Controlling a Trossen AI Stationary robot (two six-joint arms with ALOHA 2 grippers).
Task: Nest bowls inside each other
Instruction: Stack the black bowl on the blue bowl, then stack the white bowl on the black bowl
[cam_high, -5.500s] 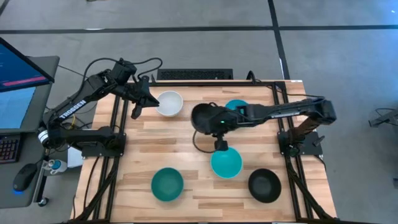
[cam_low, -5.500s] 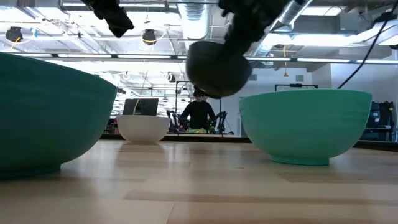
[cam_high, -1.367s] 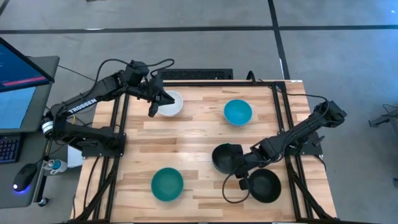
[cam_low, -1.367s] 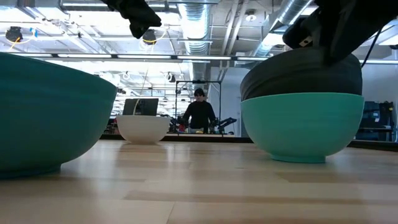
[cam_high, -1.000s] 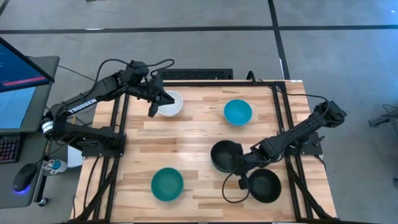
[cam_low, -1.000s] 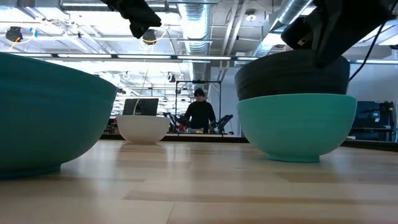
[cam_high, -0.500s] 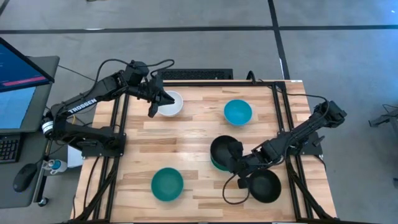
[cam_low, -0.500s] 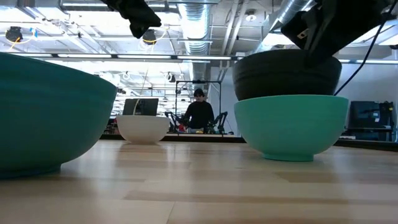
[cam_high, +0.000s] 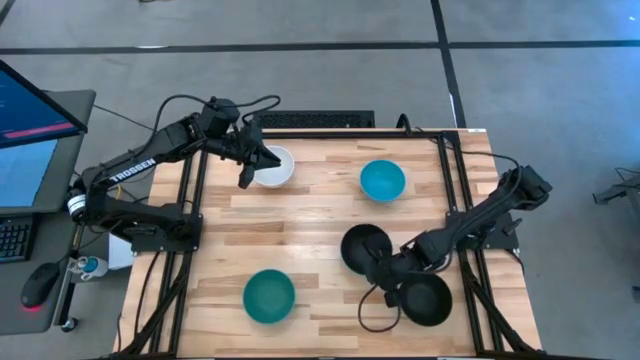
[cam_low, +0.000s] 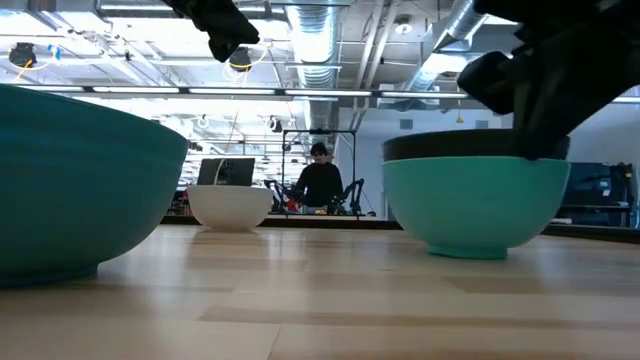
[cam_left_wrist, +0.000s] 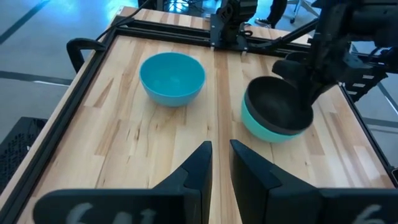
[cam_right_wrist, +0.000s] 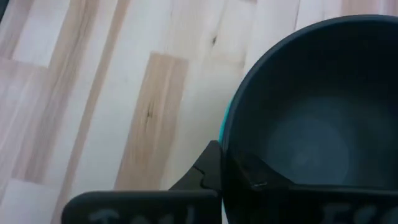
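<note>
Six bowls: two black (cam_high: 364, 247), two cyan (cam_high: 382, 180), one teal (cam_high: 269, 296), one white (cam_high: 274, 167).

Overhead, table-level, wrist views share black bowl (cam_high: 362, 247).

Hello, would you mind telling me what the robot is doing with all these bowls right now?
It is nesting bowls. The right gripper is shut on the rim of a black bowl that now sits inside a cyan bowl near the table's front right. The left gripper waits above the white bowl at the back left. Another cyan bowl, a teal bowl and a second black bowl sit separately on the table.
</note>
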